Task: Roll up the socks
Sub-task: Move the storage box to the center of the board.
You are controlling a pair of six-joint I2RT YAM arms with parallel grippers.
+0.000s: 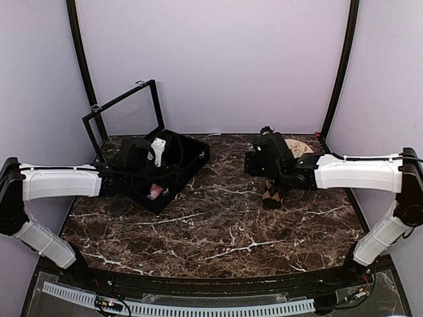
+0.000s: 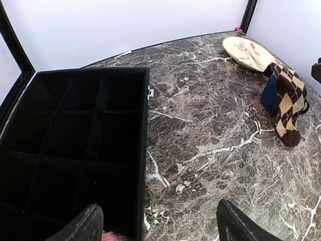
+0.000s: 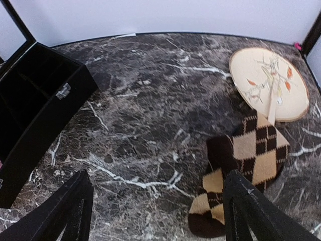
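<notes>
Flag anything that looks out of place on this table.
The argyle sock is draped on a blue mug beside the plate on the right side, not lying flat. The pink sock sits in a compartment of the black box, far from its partner.

The tabletop (image 3: 150,125) is glossy, dark marble-look stone — the argyle sock (image 3: 256,150) soft knitted cloth, the box (image 2: 142,165) matt black.

I count two socks: one argyle sock (image 3: 246,160) and one pink sock (image 1: 155,192). There is one black divided box (image 2: 142,150), one round tan plate (image 3: 291,100) and one dark blue mug (image 2: 270,95). Two robot arms stand here, the left arm (image 1: 59,181) and the right arm (image 1: 360,173).
</notes>
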